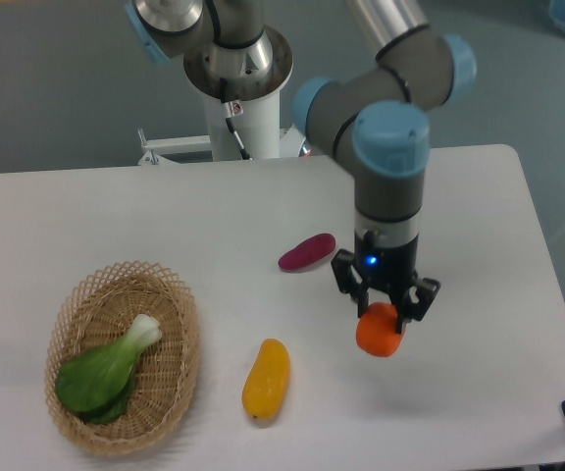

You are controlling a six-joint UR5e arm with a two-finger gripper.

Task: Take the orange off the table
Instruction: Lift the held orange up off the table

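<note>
The small round orange [380, 332] hangs above the white table [165, 216], held between the two black fingers of my gripper [385, 312], which is shut on it from above. The fruit sits right of centre, over the front part of the tabletop, with its lower half showing below the fingertips. My arm comes down onto it from the upper middle of the view.
A purple oval vegetable [306, 251] lies just left of the gripper. A yellow-orange oblong fruit [266, 379] lies near the front edge. A wicker basket [170, 304] at the left holds a green leafy vegetable [106, 370]. The robot's base [237, 69] stands behind the table.
</note>
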